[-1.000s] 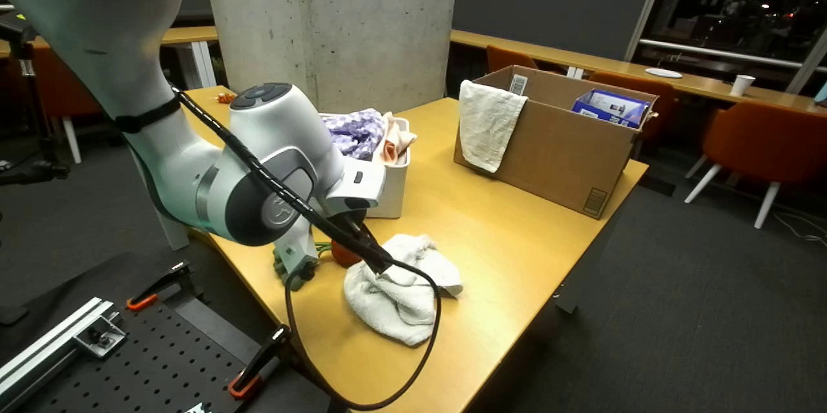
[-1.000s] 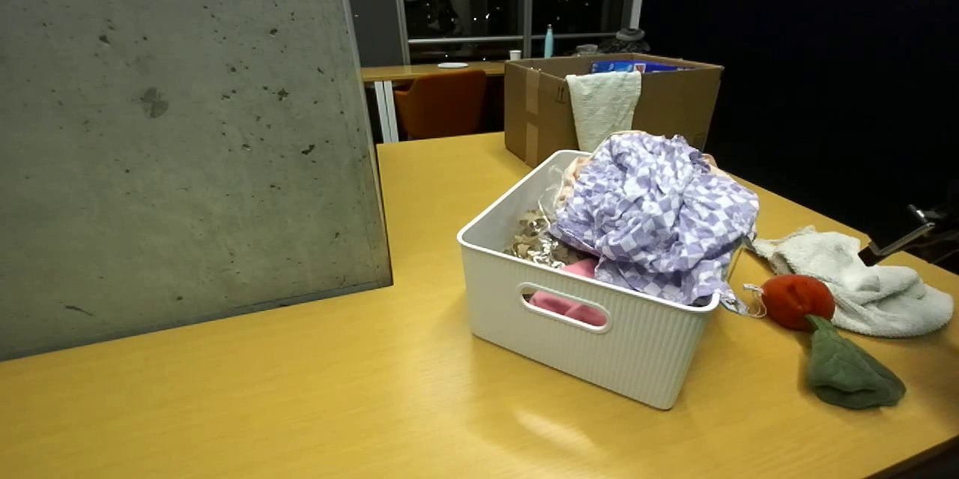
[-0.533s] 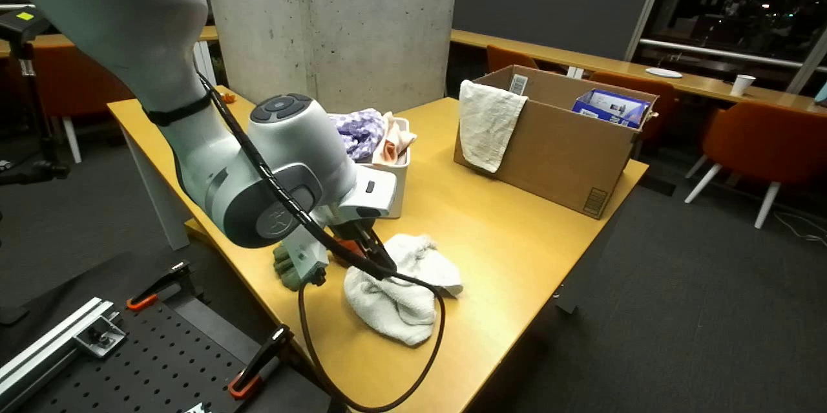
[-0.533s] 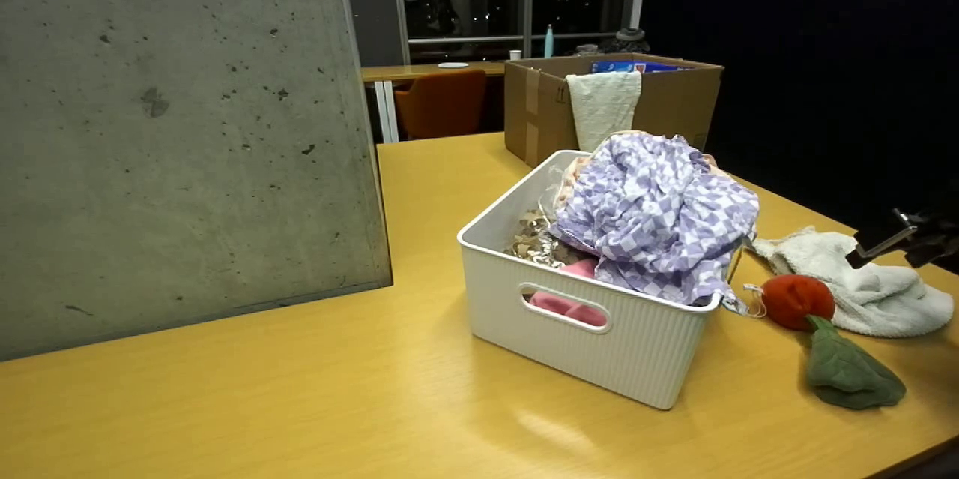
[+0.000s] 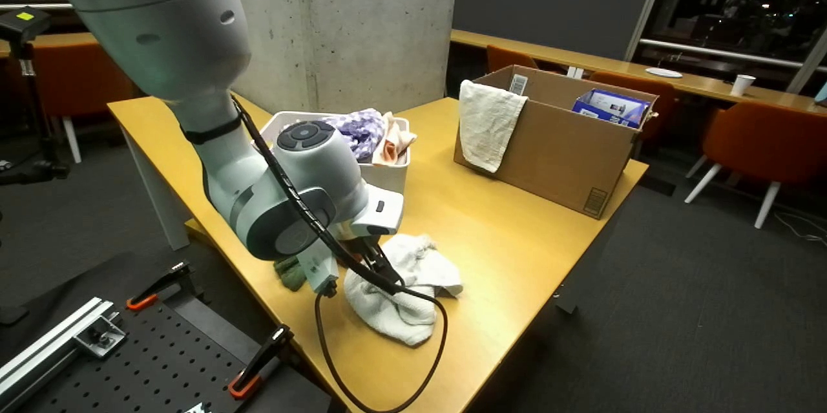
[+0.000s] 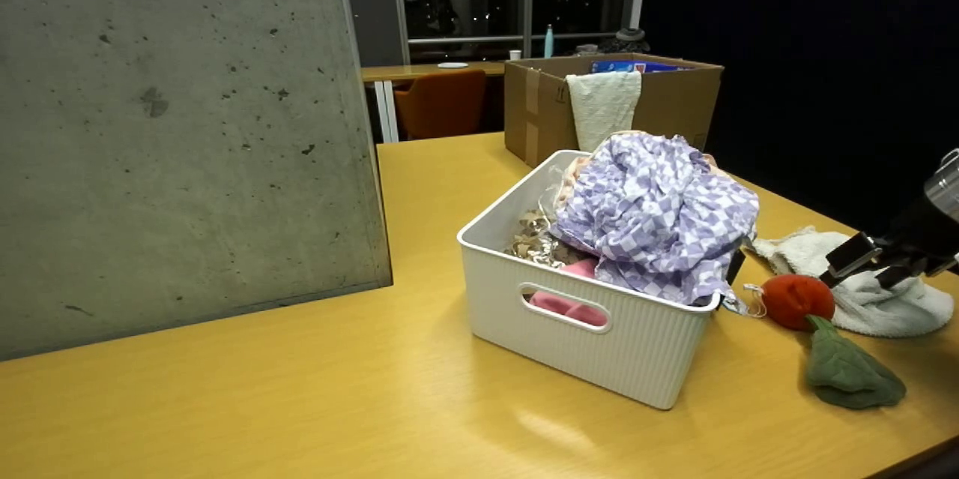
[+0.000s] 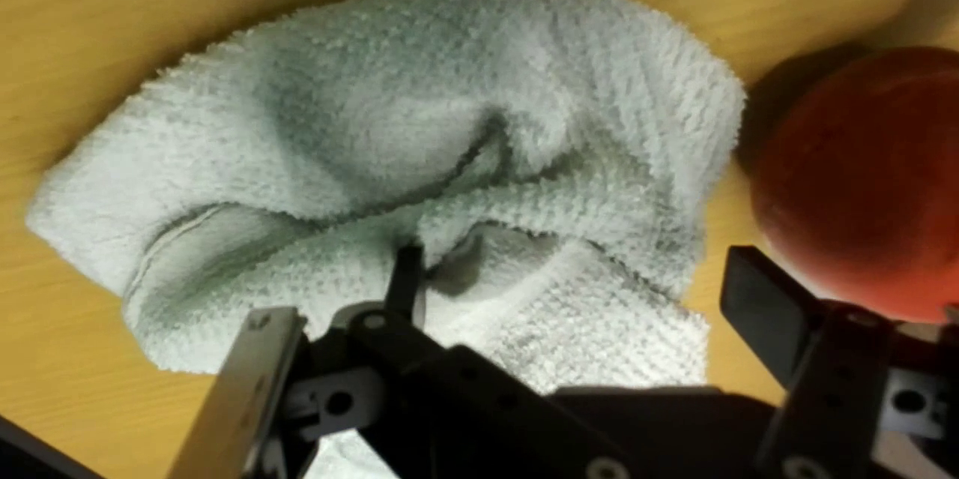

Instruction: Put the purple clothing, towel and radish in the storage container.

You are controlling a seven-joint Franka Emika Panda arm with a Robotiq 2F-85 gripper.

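Only the wrist view shows up close the nubbly loops of the white towel [image 7: 449,67], rumpled on the tabletop [image 7: 75,67] beneath the gripper [image 7: 575,267], its fingers wide apart and holding nothing. An exterior view alone shows the radish [image 6: 794,303] whole, round and red with a limp green leaf [image 6: 850,370], near the ribbed plastic storage container [image 6: 614,359] where crumpled, checkered purple clothing [image 6: 659,198] slumps over the rim.

The wrist view crops the radish [image 7: 861,183]
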